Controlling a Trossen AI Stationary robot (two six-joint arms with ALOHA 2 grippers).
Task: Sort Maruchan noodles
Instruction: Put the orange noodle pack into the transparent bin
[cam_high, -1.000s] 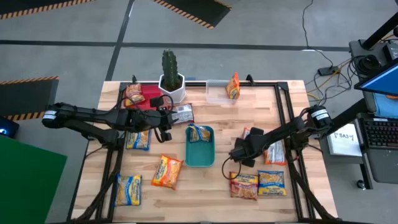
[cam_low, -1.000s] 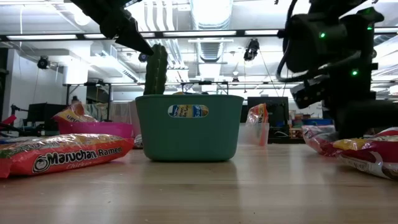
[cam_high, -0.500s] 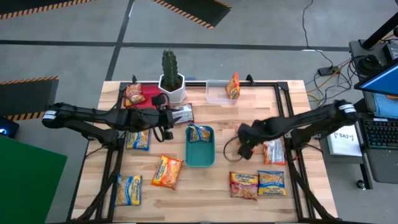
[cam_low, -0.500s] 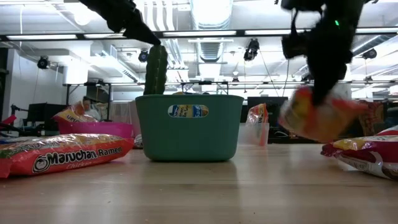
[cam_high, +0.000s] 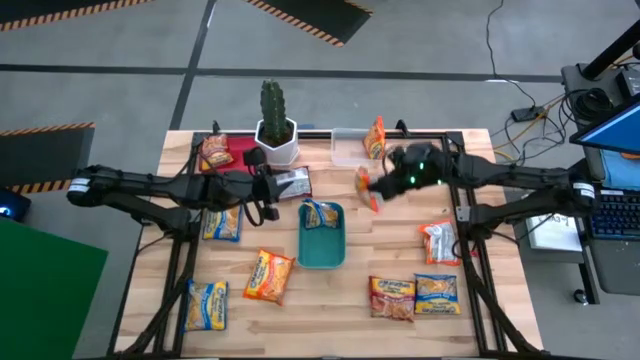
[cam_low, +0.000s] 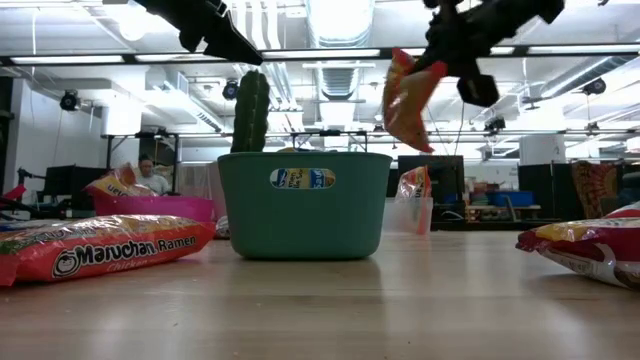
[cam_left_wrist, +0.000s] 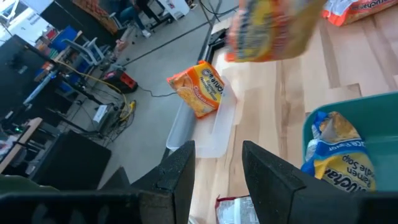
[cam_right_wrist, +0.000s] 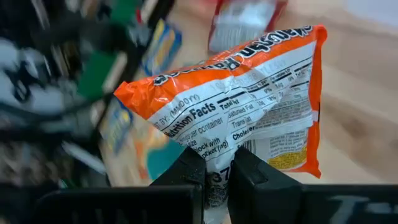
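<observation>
Orange noodle packet (cam_right_wrist: 249, 118) pinched in right gripper (cam_right_wrist: 216, 167), lifted clear

Cactus (cam_high: 272, 104) in white pot; teal tray (cam_high: 322, 250) mid-table; clear tray (cam_high: 347, 150) beside cactus.

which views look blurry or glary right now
Right wrist view: the background is smeared with motion blur, while the orange packet in the right pincer stays readable. Left wrist view: that same packet is soft and blurred near the lens. Low view: bright ceiling lights glare, and the near tabletop is soft. High view: evenly lit.
</observation>
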